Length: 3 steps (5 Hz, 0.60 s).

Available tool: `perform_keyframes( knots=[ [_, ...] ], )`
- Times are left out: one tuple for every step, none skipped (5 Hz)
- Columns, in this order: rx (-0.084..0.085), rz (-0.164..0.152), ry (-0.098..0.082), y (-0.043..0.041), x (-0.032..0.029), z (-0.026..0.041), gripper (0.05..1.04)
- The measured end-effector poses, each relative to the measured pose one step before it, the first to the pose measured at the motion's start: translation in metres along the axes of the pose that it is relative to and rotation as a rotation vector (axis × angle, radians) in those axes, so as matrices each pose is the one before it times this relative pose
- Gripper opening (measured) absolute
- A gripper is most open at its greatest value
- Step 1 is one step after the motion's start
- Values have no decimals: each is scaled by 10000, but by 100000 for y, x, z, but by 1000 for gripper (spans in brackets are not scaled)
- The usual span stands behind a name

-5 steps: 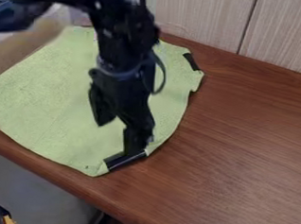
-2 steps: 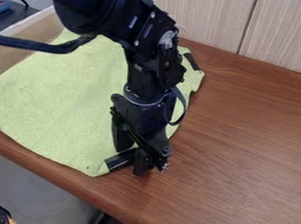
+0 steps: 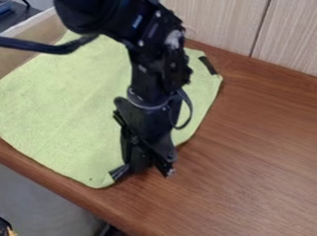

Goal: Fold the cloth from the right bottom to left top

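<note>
Brown wood-grained desk (image 3: pixel 252 160) spreads out, its near edge running slantwise. At the green cloth's (image 3: pixel 61 110) near right corner, the hand (image 3: pixel 136 167) points down, clenched on the cloth beside a black strip (image 3: pixel 119 172). The cloth lies unfolded on the desk, reaching back towards pale wall panels (image 3: pixel 209 18).

1 green cloth (image 3: pixel 68 105), 3 black patches (image 3: pixel 208 66), 1 gripper (image 3: pixel 144 166), 1 wooden table (image 3: pixel 260 145)
</note>
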<state>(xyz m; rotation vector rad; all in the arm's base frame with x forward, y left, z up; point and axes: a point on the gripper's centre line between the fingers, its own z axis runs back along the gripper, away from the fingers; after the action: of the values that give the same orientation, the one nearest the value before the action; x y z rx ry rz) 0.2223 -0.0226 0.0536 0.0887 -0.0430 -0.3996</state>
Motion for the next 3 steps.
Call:
perform_keyframes(
  knots=[
    [67,-80,-148,391,200,1010,68],
    [95,482,-175,2007,652,1226,65],
    [300,903,-618,3730,1679,2375,65]
  ],
)
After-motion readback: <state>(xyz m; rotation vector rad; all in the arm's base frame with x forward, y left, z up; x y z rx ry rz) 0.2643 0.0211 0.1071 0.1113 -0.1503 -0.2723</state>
